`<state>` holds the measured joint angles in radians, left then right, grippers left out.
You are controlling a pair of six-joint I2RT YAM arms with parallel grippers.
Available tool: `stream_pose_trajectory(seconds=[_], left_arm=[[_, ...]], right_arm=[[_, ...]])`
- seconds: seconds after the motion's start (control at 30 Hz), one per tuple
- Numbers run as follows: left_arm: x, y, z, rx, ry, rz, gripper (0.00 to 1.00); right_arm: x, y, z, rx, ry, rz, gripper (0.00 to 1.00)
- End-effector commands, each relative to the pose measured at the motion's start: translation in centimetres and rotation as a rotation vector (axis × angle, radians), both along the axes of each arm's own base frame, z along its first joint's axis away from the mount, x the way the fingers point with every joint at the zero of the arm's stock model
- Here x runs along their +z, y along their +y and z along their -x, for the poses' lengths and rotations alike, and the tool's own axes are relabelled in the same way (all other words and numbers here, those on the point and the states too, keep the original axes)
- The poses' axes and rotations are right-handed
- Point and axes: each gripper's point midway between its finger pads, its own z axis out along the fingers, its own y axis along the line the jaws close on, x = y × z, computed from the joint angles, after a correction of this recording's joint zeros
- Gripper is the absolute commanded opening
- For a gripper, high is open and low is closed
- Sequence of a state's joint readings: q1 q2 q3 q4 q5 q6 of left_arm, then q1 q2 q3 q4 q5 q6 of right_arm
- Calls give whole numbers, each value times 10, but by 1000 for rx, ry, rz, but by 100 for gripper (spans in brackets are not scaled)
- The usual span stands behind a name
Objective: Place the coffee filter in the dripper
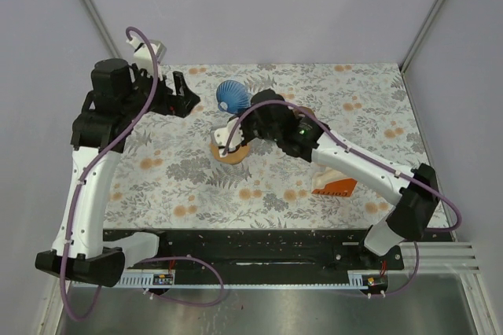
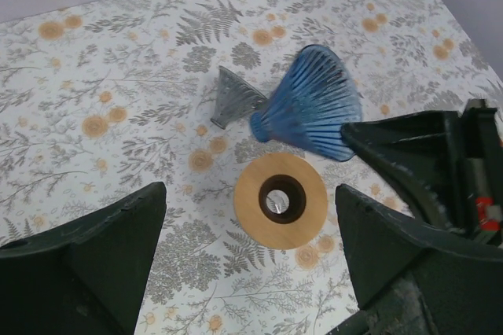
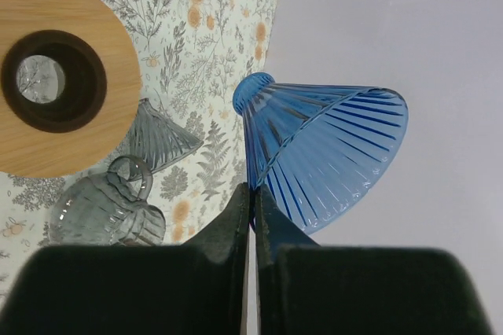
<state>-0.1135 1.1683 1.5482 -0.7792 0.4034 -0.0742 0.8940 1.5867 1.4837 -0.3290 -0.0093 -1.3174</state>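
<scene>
A wooden ring (image 2: 310,201) lies flat on the flowered table (image 1: 354,107). Just beyond it, the blue ribbed dripper (image 3: 330,146) is tipped on its side, narrow end toward the ring. The right end effector (image 3: 251,193) is clamped on the dripper's wall. Farther back, left of the ring, the left end effector (image 1: 182,93) hangs with its fingers spread apart.

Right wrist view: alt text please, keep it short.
The right gripper, fingers shut, pinches the side of a blue ribbed cone at centre frame. To its left on the floral tablecloth lie a wooden ring with a centre hole, a grey ribbed glass cone and a glass piece with a loop handle.
</scene>
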Motion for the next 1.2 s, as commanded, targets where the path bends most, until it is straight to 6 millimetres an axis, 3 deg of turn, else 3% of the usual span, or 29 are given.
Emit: stream_pose_trajectory(seconds=[0.0,0.13,0.3,0.6,0.7,0.8,0.87,0.9,1.0,1.03,1.13,1.17], left_arm=[[3,-17,11,-42,-18,-62,92],[-6,-24,6,-47,-10,-109,91],[-30,-21,-5,-11,49,-164,79],[-37,-41,-15,-75,76,-153,60],[-42,-42,-17,-82,97,-157,38],[-54,-43,-14,-108,124,-179,6],[-58,-47,-10,-129,147,-163,0],[-59,-49,-8,-140,155,-153,0],[-62,-53,-6,-150,191,-117,0],[-63,-53,-6,-144,204,-102,0],[-70,-50,-8,-138,276,-13,0],[-75,-46,-9,-122,322,33,0]], right_arm=[[29,-3,12,-10,-208,141,0],[25,6,20,-26,-268,207,0],[30,13,30,-6,-307,218,0],[20,36,47,44,-328,228,0],[21,39,47,40,-317,205,0],[23,40,46,13,-297,162,0],[26,44,49,9,-264,93,0],[30,46,52,15,-239,43,5],[52,53,63,2,-119,-177,65],[65,53,68,-10,-69,-262,78],[94,49,85,-37,144,-444,95],[104,48,95,-44,294,-537,99]])
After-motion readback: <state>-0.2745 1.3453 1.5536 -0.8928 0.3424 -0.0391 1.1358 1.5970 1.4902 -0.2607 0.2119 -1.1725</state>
